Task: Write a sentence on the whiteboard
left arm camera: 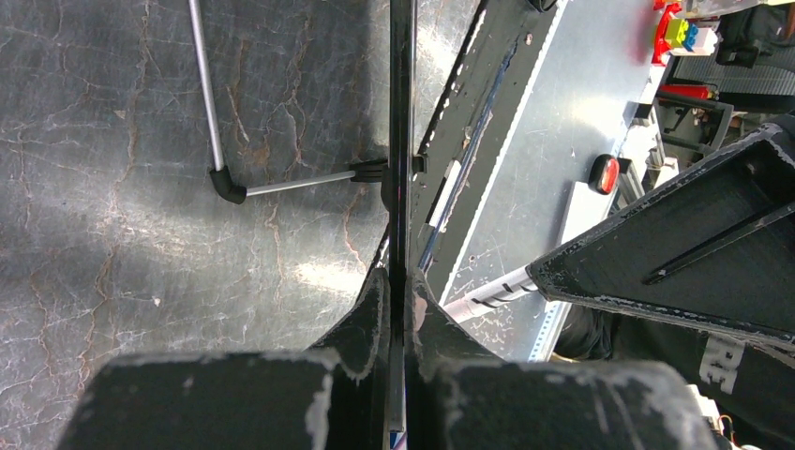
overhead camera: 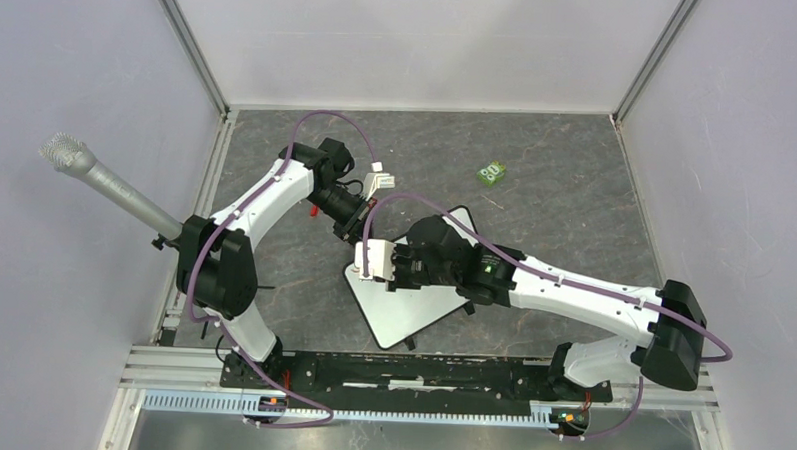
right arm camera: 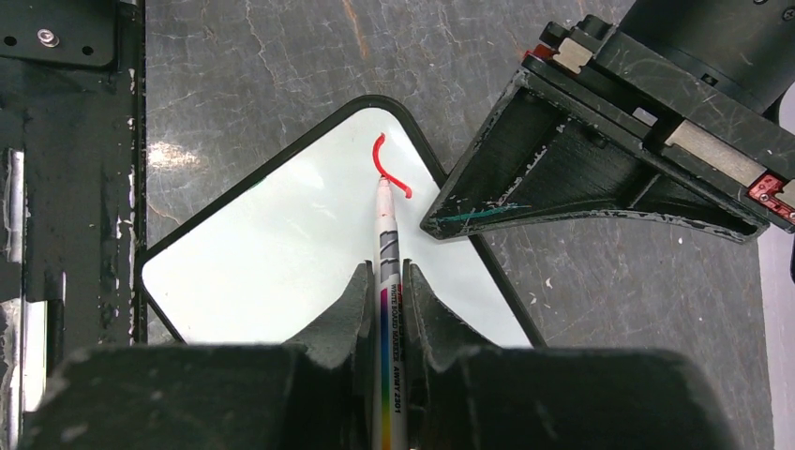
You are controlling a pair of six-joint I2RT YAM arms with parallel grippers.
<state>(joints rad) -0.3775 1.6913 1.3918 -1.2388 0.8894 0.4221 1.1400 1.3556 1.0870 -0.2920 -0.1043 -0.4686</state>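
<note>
The whiteboard (overhead camera: 412, 308) lies tilted on the dark table in front of the arm bases. In the right wrist view the whiteboard (right arm camera: 281, 253) carries only one short curved red stroke (right arm camera: 387, 172) of the sentence near its far corner. My right gripper (right arm camera: 384, 274) is shut on the marker pen (right arm camera: 387, 244), whose tip rests at the stroke's middle. In the top view the right gripper (overhead camera: 375, 260) hangs over the board's far left part. My left gripper (overhead camera: 352, 226) is shut on the board's far edge, seen edge-on in its wrist view (left arm camera: 401, 131). The left gripper (left arm camera: 401, 286) clamps that rim.
A small green object (overhead camera: 492, 172) lies at the back right of the table. A grey microphone-like rod (overhead camera: 101, 180) sticks in from the left wall. A black and aluminium rail (overhead camera: 419, 374) runs along the near edge. White walls close the back and sides.
</note>
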